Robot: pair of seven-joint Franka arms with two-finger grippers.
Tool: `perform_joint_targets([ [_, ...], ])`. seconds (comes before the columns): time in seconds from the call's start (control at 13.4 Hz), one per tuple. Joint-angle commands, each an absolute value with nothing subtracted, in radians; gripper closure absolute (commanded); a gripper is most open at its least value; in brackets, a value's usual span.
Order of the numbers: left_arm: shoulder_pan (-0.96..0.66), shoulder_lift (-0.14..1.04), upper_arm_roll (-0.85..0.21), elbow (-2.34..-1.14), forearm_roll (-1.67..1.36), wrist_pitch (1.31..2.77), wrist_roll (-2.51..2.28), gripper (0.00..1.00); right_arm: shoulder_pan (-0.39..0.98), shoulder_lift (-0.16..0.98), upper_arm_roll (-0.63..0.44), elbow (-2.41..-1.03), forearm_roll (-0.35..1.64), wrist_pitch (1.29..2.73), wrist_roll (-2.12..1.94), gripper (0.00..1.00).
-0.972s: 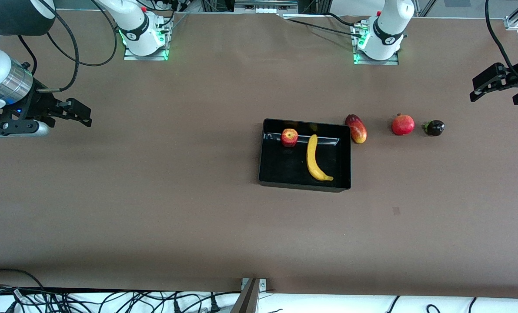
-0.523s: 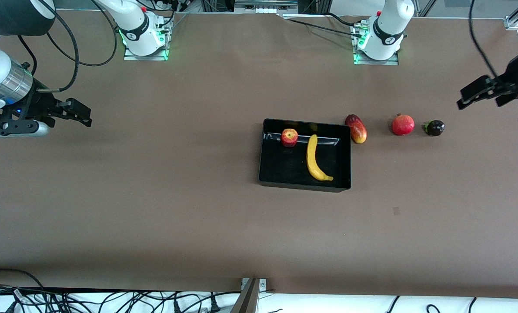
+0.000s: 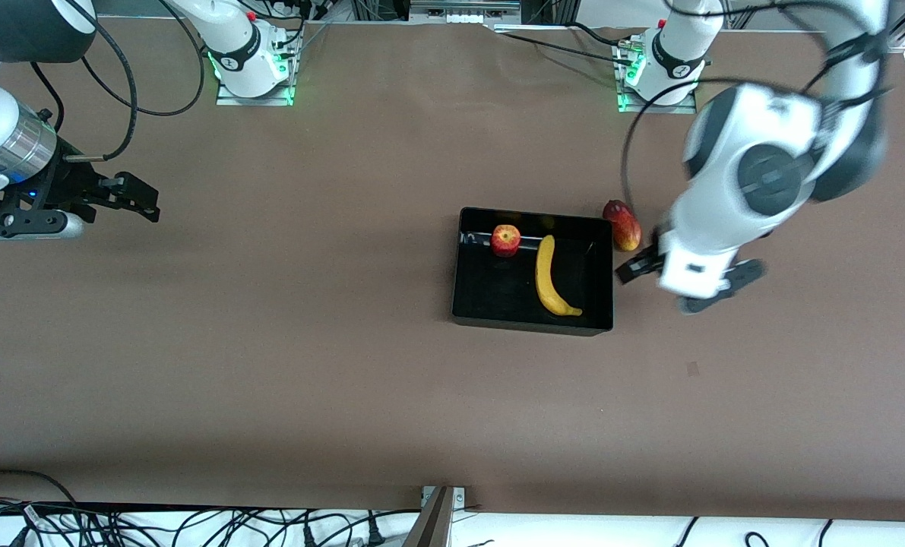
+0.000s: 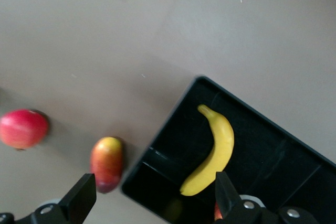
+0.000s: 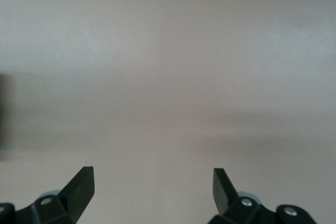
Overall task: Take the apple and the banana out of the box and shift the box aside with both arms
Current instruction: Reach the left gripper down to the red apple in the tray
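The black tray [image 3: 469, 304] lies mid-table. In it are the red apple [image 3: 506, 239] and the yellow banana [image 3: 551, 285]. My left gripper [image 3: 676, 289] is open and empty. It hangs high over the table beside the tray's end toward the left arm, close to the mango. The left wrist view shows the open gripper [image 4: 152, 182], the tray's wall [image 4: 173, 114] and the banana [image 4: 212, 153]. My right gripper [image 3: 144, 201] is open and empty and waits at the right arm's end of the table. In its wrist view the gripper [image 5: 152, 174] is over bare table.
A red-yellow mango [image 3: 623, 226] lies against the tray's end toward the left arm and also shows in the left wrist view [image 4: 107, 163]. A red pomegranate [image 4: 23, 128] lies past it; in the front view the left arm hides it.
My left arm has swung in from the table's end to beside the tray and now covers the pomegranate and the small dark fruit. The right arm has not moved.
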State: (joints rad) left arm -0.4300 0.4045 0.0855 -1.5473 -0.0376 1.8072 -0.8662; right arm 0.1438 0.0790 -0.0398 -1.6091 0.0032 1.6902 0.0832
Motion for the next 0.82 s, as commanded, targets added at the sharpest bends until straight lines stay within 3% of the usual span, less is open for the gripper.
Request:
perform_joint_targets([
  [0.0,-0.501,0.507,0.097,-1.517,-0.034,1.864,-0.919,0.00,0.127,0.084,-0.029,-1.594,-0.008,1.687,0.078,0.00],
  [0.45,-0.616,0.670,0.094,-1.519,-0.126,2.034,-0.972,0.00,0.121,0.087,-0.029,-1.594,-0.008,1.686,0.084,0.00],
  [0.75,-0.647,0.706,0.066,-1.529,-0.127,2.088,-1.034,0.00,0.121,0.091,-0.029,-1.594,-0.006,1.687,0.084,0.00],
])
